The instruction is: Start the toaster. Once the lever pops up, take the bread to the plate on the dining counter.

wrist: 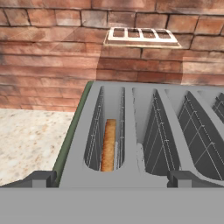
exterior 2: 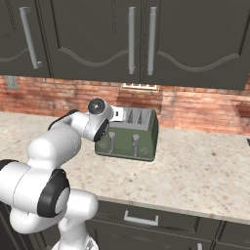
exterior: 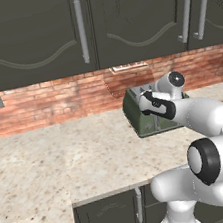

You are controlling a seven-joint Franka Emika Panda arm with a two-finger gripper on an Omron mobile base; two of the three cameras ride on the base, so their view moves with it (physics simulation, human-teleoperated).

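The dark olive-green toaster [exterior 2: 138, 138] stands on the wall counter against the brick wall, and shows as well in the left base view [exterior: 138, 114]. Two pale levers [exterior 2: 111, 139] stick out of its front side. A brown slice of bread [wrist: 108, 146] sits deep in the leftmost slot of the silvery top [wrist: 144, 131]. My gripper [wrist: 111, 178] hovers just above the near edge of that top, open, with the fingertips [wrist: 41, 178] wide apart and nothing between them. The plate and the dining counter are out of view.
The beige speckled wall counter [exterior: 64, 156] stretches to both sides of the toaster. Dark upper cabinets [exterior 2: 132, 34] hang low overhead. A white wall outlet [wrist: 142, 36] sits in the brick just behind the toaster. My own arm [exterior: 205, 114] covers part of the toaster.
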